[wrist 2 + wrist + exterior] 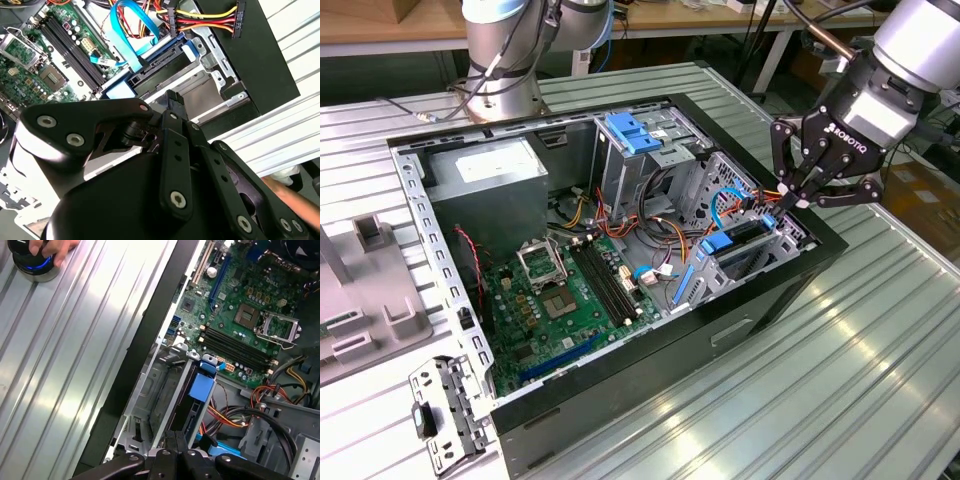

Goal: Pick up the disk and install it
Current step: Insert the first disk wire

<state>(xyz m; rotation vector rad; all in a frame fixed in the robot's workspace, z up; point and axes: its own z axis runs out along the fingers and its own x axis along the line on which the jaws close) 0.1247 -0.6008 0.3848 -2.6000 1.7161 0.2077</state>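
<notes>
Item: disk (744,234), blue-railed, seated on edge in the drive cage (775,235) at the case's corner, exterior view's right.

Gripper (796,196): fingertips pinched together, holding nothing, just above the cage. Your install step looks nearly finished; any further seating calls for a straight push along the rails.

Ribbed shiny metal table (880,340), matt black gripper (798,192), blue plastic rail (203,387)

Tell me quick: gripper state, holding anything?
Gripper: fingers drawn together, tips down at the disk in the case's drive bay; it holds nothing.
</notes>
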